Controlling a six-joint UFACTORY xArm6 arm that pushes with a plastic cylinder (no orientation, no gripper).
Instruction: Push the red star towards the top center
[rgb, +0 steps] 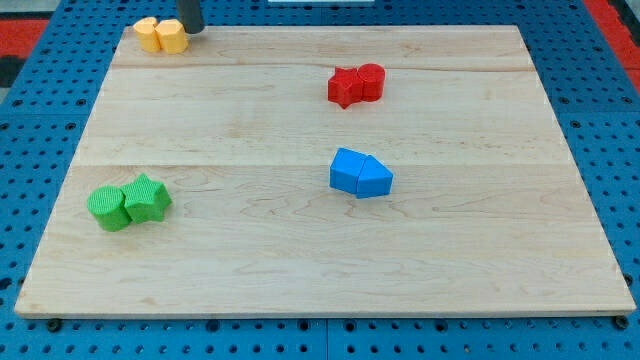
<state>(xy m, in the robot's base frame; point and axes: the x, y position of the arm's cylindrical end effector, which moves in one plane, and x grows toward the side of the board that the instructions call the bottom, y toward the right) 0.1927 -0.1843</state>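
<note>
The red star (344, 87) lies on the wooden board (320, 250), right of centre in the upper part, touching a red round block (371, 81) on its right. My tip (191, 28) is at the view's top left, touching or just beside the right side of a yellow block pair. It is far to the left of the red star.
Two yellow blocks (161, 35) sit at the board's top left corner. A blue cube (347, 170) and blue triangle (375, 179) touch near the centre right. A green round block (108, 207) and green star (147, 197) touch at the lower left. Blue pegboard surrounds the board.
</note>
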